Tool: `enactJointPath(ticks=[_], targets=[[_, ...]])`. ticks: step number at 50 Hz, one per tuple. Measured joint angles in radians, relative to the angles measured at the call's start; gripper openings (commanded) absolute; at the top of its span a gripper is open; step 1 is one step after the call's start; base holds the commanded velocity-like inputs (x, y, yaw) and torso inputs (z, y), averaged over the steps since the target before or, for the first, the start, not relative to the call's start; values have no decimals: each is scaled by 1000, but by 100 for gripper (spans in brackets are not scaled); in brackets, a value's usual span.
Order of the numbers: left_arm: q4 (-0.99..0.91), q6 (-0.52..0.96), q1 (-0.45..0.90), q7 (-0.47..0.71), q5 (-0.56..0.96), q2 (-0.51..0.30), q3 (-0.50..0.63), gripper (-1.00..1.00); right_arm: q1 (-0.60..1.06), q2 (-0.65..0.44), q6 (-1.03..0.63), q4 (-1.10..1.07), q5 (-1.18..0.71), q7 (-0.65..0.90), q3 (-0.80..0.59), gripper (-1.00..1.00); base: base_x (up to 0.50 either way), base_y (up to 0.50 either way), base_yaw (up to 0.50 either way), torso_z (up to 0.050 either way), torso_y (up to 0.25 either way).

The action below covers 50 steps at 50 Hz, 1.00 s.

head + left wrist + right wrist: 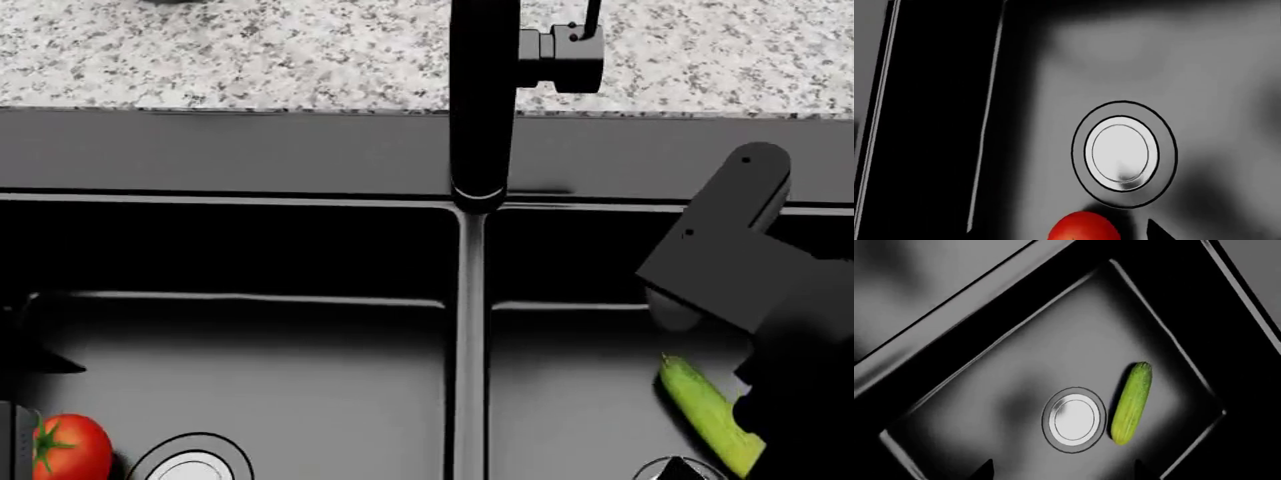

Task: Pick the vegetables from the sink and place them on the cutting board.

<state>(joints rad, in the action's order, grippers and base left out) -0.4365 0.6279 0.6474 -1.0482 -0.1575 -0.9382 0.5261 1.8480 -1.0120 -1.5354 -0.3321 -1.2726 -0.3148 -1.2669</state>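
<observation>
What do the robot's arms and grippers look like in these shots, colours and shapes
Little shows. In the head view the right arm is matte black, built of blocky, angular segments with a rounded end cap bearing a small round fastener, and a pale grey patch on its underside. No cables or markings are visible. The wrist views show only small dark pointed tips at the frame edge, probably fingertips. The left arm is barely seen.

We see mainly our right arm (727, 250) in the head view, a matte black, boxy link with a rounded end, two small dark screw dimples and a pale grey curved patch beneath, darkening into a blurred black mass lower down.
</observation>
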Motion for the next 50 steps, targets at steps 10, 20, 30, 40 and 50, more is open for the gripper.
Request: enactJointPath(ticks=[10, 20, 30, 40, 50], targets=[[23, 58, 94, -94, -110, -1, 112, 100, 75, 24, 22, 23, 4, -17, -60, 100, 18, 0, 2, 0, 0], [85, 74, 185, -170, -197, 41, 227, 100, 105, 37, 46, 34, 19, -33, -101, 100, 18, 0, 1, 0, 0], [182, 65, 243, -206, -288, 79, 341, 100, 105, 47, 80, 43, 34, -40, -126, 100, 19, 0, 2, 0, 0], [267, 35, 266, -220, -332, 108, 420, 100, 98, 48, 103, 44, 40, -42, -139, 100, 19, 0, 2, 0, 0], [326, 12, 288, -206, -368, 125, 455, 100, 81, 41, 122, 43, 36, -31, -145, 100, 19, 0, 3, 0, 0]])
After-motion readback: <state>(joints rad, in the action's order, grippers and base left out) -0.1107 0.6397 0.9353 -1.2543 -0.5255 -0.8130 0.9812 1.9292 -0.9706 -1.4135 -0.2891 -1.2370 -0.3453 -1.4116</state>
